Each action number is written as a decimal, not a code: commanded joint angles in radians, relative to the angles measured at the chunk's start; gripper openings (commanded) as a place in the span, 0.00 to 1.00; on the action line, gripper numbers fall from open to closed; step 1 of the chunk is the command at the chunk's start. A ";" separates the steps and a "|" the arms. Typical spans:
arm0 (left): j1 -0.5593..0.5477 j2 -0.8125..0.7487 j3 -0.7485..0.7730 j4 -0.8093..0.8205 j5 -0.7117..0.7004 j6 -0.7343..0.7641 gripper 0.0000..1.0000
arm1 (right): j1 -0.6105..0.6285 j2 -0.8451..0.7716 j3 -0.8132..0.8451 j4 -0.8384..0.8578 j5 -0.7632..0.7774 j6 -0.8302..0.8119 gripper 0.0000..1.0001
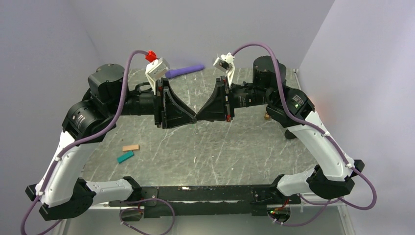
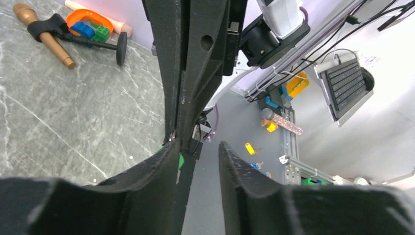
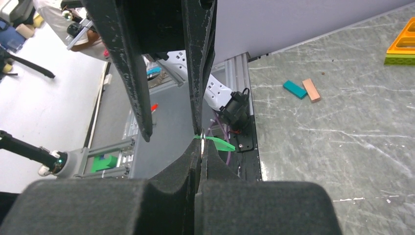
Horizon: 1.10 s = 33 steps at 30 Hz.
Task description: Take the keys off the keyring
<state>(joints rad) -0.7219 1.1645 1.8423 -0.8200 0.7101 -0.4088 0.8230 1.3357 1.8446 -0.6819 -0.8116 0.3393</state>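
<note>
**Twin arms in white and black**

Glossy white shells cover the long links of the left arm (image 1: 63,166) and the right arm (image 1: 323,142), with matt black cylindrical joint housings between them. A lilac cable (image 1: 122,98) runs along each arm, tied to the shells. The left gripper (image 1: 192,117) and right gripper (image 1: 199,116) are black wedges with grainy, scuffed fingers (image 3: 134,88). White camera brackets sit on the wrists; the left one carries a red plug (image 1: 150,55). A small green light (image 1: 295,104) glows on the right arm. Both bases share a black rail (image 1: 205,193) at the worktop's near edge.
</note>
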 commanded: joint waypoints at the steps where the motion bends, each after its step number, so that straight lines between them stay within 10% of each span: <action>1: 0.003 0.001 0.055 -0.011 -0.039 0.026 0.45 | 0.004 -0.035 0.002 0.018 -0.034 -0.003 0.00; 15: 0.005 0.026 0.027 -0.022 -0.015 0.033 0.46 | 0.004 -0.023 0.030 0.002 -0.058 -0.011 0.00; 33: 0.004 0.027 -0.017 0.038 0.028 0.010 0.15 | 0.004 -0.009 0.041 -0.015 -0.086 -0.027 0.00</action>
<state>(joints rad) -0.7212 1.1877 1.8217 -0.8337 0.7380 -0.3916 0.8192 1.3312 1.8469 -0.7311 -0.8482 0.3206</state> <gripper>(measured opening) 0.167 0.019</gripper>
